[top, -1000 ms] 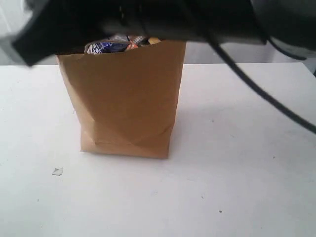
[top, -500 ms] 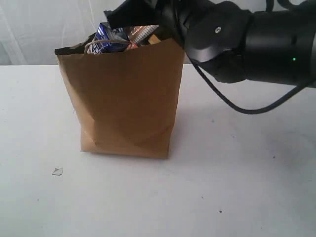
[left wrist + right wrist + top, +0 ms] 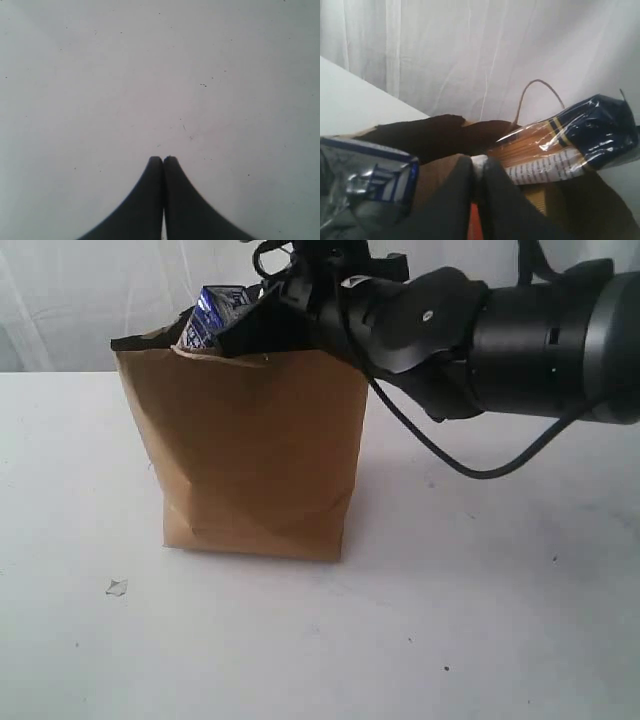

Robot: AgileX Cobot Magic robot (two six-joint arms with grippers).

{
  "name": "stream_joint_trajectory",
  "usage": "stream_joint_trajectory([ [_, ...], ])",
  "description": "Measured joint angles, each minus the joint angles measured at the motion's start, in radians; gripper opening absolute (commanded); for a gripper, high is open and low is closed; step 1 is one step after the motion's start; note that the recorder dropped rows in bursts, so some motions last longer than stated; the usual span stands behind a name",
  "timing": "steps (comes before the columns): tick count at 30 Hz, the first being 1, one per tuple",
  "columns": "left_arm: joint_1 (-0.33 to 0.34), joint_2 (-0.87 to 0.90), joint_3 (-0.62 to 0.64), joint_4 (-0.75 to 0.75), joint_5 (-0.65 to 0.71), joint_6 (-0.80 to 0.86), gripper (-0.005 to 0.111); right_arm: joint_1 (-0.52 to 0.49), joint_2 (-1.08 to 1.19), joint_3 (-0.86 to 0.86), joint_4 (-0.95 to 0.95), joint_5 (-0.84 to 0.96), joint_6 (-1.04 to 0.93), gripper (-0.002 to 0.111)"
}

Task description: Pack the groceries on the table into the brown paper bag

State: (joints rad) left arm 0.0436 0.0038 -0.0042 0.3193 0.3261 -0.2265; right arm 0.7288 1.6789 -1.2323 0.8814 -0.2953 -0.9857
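Right gripper (image 3: pixel 476 162), pressed together, has dropped into one brown paper bag (image 3: pixel 250 440), between one blue-white carton (image 3: pixel 215 312) and one spaghetti packet (image 3: pixel 560 145). Left gripper (image 3: pixel 163 160) likewise pressed together.

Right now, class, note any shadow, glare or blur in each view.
Exterior view: the brown paper bag casts a soft shadow rightward on the table. Right wrist view: glare streaks the spaghetti packet; the carton is blurred. Left wrist view: even light.

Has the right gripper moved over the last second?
Yes. The right gripper has come down onto the rim of the brown paper bag, beside the small blue-white carton.
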Motion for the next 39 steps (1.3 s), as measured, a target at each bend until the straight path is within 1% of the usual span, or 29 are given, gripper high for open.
stream_joint_trajectory([
  [4,0.000,0.000,0.000,0.000,0.000,0.000,0.000,0.000,0.002,0.000,0.010,-0.104,0.000,0.027],
  [7,0.000,0.000,0.000,0.000,0.000,0.000,0.000,-0.002,0.002,0.000,0.118,-0.223,0.000,0.028],
  [11,0.000,0.000,0.000,0.000,0.000,0.000,0.000,-0.002,-0.037,0.002,0.214,-0.258,0.000,0.028],
  [13,0.000,0.000,0.000,0.000,0.000,0.000,0.000,-0.002,-0.093,0.022,0.222,-0.262,-0.051,0.028],
  [15,0.000,0.000,0.000,0.000,0.000,0.000,0.000,-0.004,-0.166,0.046,0.247,-0.288,-0.227,0.025],
  [16,0.000,0.000,0.000,0.000,0.000,0.000,0.000,-0.018,-0.220,0.060,0.289,-0.317,-0.407,0.023],
  [17,0.000,0.000,0.000,0.000,0.000,0.000,0.000,-0.032,-0.243,0.071,0.316,-0.338,-0.526,0.016],
  [18,0.000,0.000,0.000,0.000,0.000,0.000,0.000,-0.075,-0.275,0.092,0.367,-0.383,-0.781,0.012],
  [19,0.000,0.000,0.000,0.000,0.000,0.000,0.000,-0.110,-0.285,0.107,0.391,-0.405,-0.899,0.003],
  [20,0.000,0.000,0.000,0.000,0.000,0.000,0.000,-0.190,-0.289,0.142,0.422,-0.457,-1.036,0.000],
  [23,0.000,0.000,0.000,0.000,0.000,0.000,0.000,-0.325,-0.285,0.202,0.488,-0.551,-1.118,0.000],
  [27,0.000,0.000,0.000,0.000,0.000,0.000,0.000,-0.488,-0.285,0.277,0.710,-0.622,-1.130,0.000],
  [28,0.000,0.000,0.000,0.000,0.000,0.000,0.000,-0.521,-0.289,0.300,0.768,-0.613,-1.130,0.000],
  [30,0.000,0.000,0.000,0.000,0.000,0.000,0.000,-0.566,-0.307,0.361,0.823,-0.586,-1.098,0.000],
  [33,0.000,0.000,0.000,0.000,0.000,0.000,0.000,-0.608,-0.360,0.464,0.859,-0.454,-1.005,0.000],
  [35,0.000,0.000,0.000,0.000,0.000,0.000,0.000,-0.636,-0.422,0.531,0.868,-0.299,-0.912,0.000],
  [37,0.000,0.000,0.000,0.000,0.000,0.000,0.000,-0.676,-0.495,0.603,0.866,-0.044,-0.774,0.000],
  [39,0.000,0.000,0.000,0.000,0.000,0.000,0.000,-0.714,-0.557,0.660,0.827,0.161,-0.644,0.000],
])
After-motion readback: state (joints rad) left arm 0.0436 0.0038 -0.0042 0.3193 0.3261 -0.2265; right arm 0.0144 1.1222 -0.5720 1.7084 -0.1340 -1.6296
